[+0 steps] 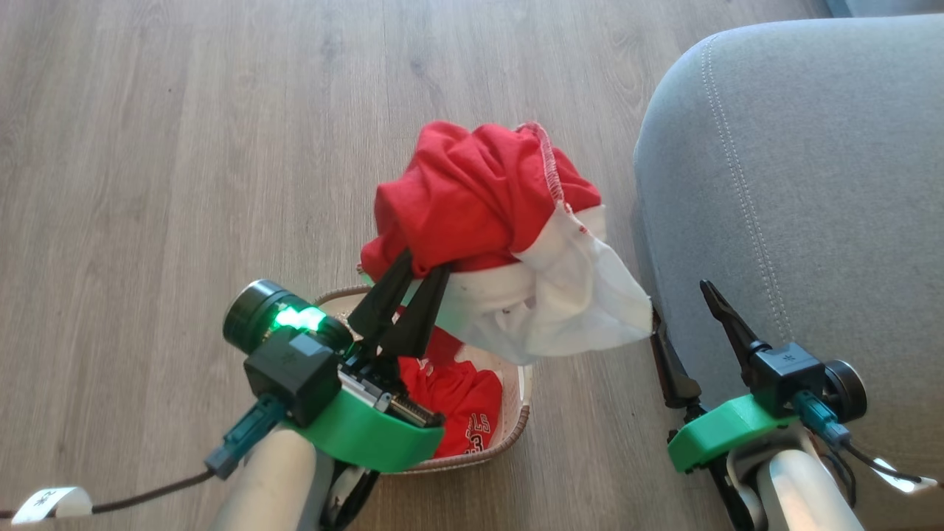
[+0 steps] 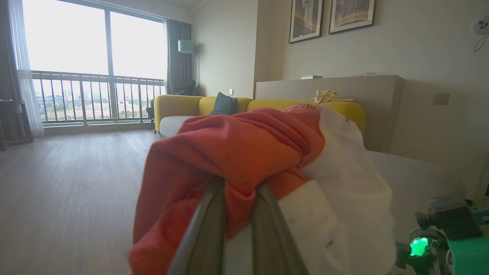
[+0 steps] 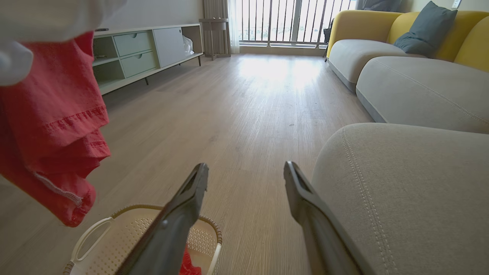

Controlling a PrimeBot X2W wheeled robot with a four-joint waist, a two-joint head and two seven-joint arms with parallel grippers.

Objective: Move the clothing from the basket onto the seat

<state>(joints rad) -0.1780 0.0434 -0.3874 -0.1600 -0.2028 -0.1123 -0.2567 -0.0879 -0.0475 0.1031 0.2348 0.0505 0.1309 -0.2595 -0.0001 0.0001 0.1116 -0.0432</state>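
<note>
Wood floor [image 1: 184,147] — yellow sofa [image 2: 183,103]

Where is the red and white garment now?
Mid head view, the red and white garment hangs from the left jaws above the basket, left of the seat.

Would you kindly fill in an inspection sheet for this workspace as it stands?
Surface: wood-look floor.
Job's things: red-and-white garment held above the basket; red shorts lying in the basket; grey seat at the right.
Clutter: nothing seen.
Grippers: left gripper shut on the red-and-white garment; right gripper open, beside the seat.
Cables: left wrist cable and right wrist cable, both dark.
Surroundings: yellow sofa, balcony window, low cabinet.
</note>
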